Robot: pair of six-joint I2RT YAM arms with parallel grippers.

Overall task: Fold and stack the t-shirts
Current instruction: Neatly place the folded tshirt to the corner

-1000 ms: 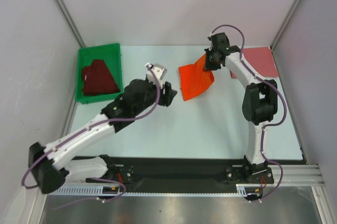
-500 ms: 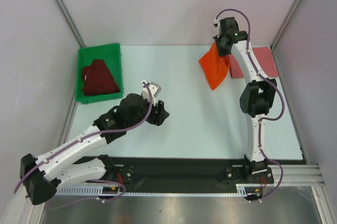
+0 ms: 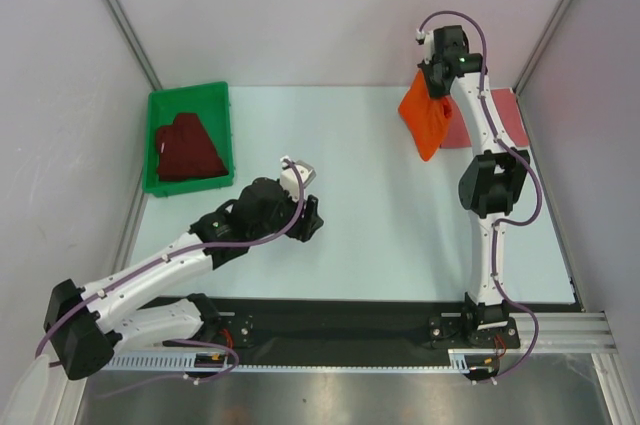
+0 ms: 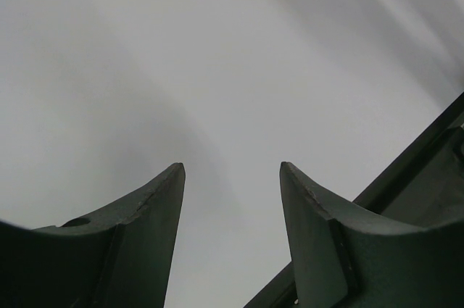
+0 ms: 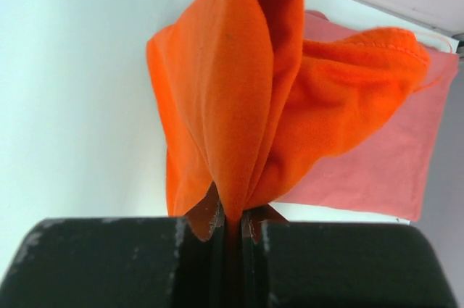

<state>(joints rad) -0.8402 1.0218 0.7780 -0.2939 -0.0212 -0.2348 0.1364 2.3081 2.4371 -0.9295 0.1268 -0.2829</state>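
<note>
One orange t-shirt (image 5: 239,105), right gripper (image 5: 232,225) tight

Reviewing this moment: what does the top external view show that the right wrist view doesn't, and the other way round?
Only the top external view shows the green plastic bin at far left holding the dark maroon cloth t-shirt, and the left arm stretched over the table. Only the right wrist view shows the right arm's jaws shut on a bunched fold of cloth. Both show the bright orange cloth t-shirt hanging lifted, and the dusty rose pink cloth t-shirt lying flat on the table, partly hidden by it.
</note>
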